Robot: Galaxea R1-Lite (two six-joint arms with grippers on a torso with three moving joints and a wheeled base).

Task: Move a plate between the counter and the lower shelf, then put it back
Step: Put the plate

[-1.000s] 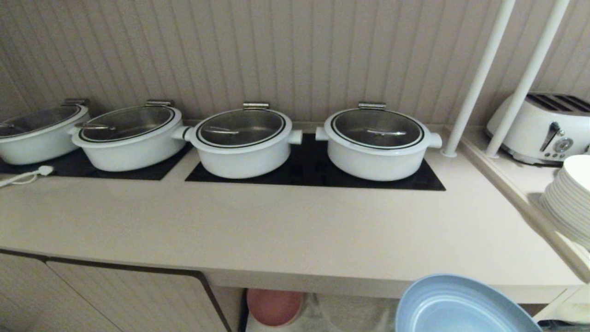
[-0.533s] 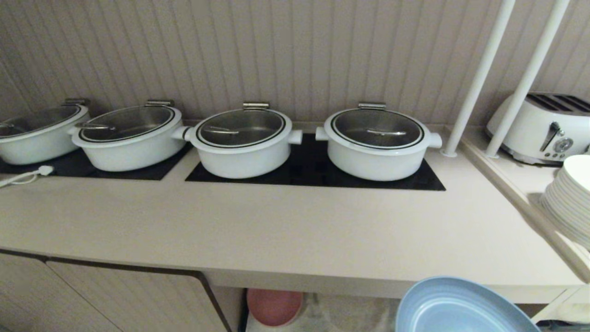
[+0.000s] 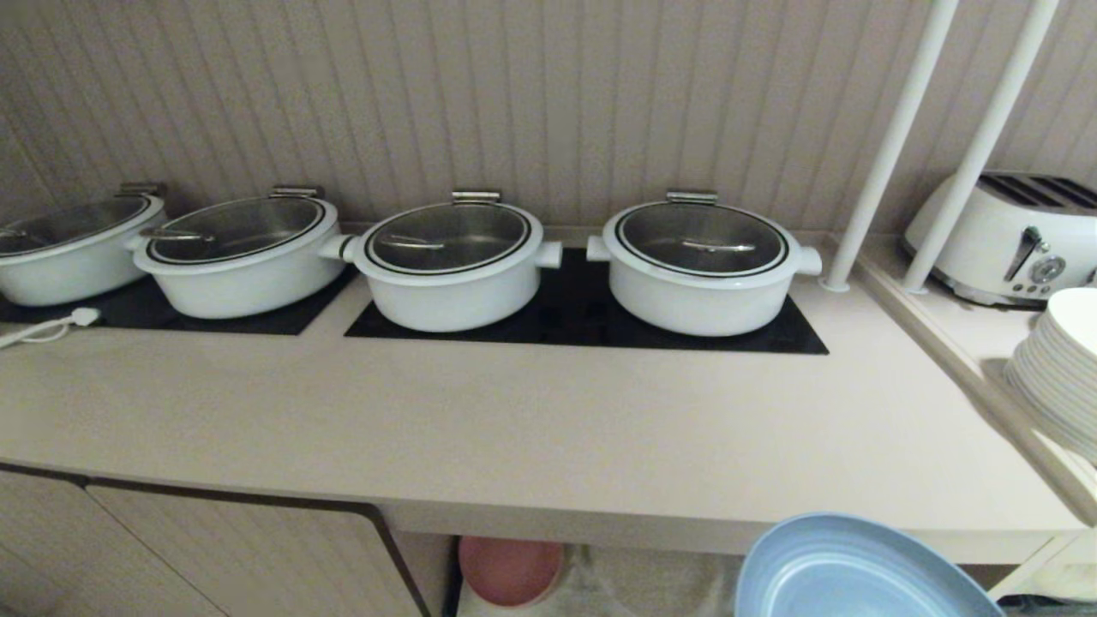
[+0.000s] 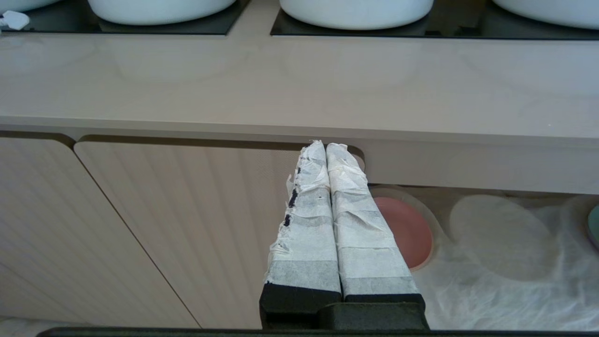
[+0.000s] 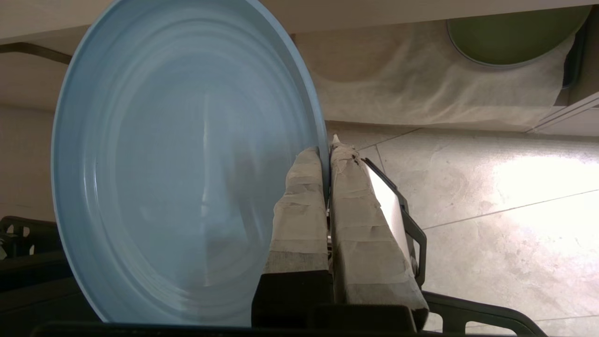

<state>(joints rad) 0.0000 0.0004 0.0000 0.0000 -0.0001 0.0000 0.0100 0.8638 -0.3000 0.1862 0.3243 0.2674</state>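
Observation:
The light-blue plate hangs in front of the counter, low on the right and below its front edge. My right gripper is shut on the plate at its rim, one taped finger on each face. The lower shelf with its wrinkled white cloth lies under the counter; it also shows beyond the plate as the lower shelf. My left gripper is parked in front of the cabinet door, shut with nothing between its fingers.
Several white lidded pots stand on black hob panels. A pink plate and a green plate sit on the shelf. A toaster and stacked white plates fill the side ledge. Two white poles rise at the right.

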